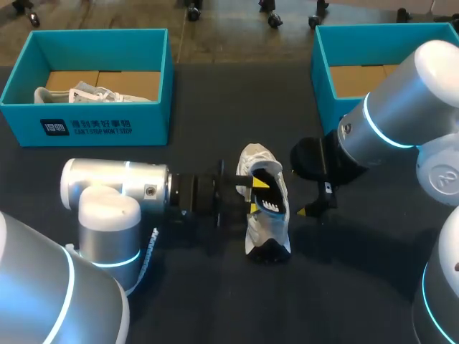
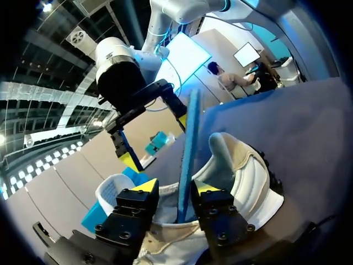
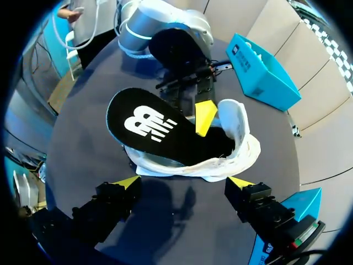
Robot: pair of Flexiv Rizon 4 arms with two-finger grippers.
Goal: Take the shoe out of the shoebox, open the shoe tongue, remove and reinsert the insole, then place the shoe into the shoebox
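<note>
Shoe [image 1: 267,229] lies in the middle of the dark table [image 1: 208,301], out of both teal boxes. The left shoebox [image 1: 100,127] at the far left holds another pale shoe [image 1: 79,93], and the right shoebox [image 1: 323,72] stands at the far right. From above, the left gripper [image 1: 258,196] reaches into the shoe's opening from the left, with the black insole [image 1: 271,195] at its tips. The right gripper [image 1: 314,204] hangs just right of the shoe, apart from it.

From the left wrist, the insole stands edge-on between that gripper's fingers, which are parted wider than its thickness, so they do not clamp it.

From the right wrist, that gripper's fingers are spread wide, holding nothing. The insole slants half out of the shoe ahead of them.
</note>
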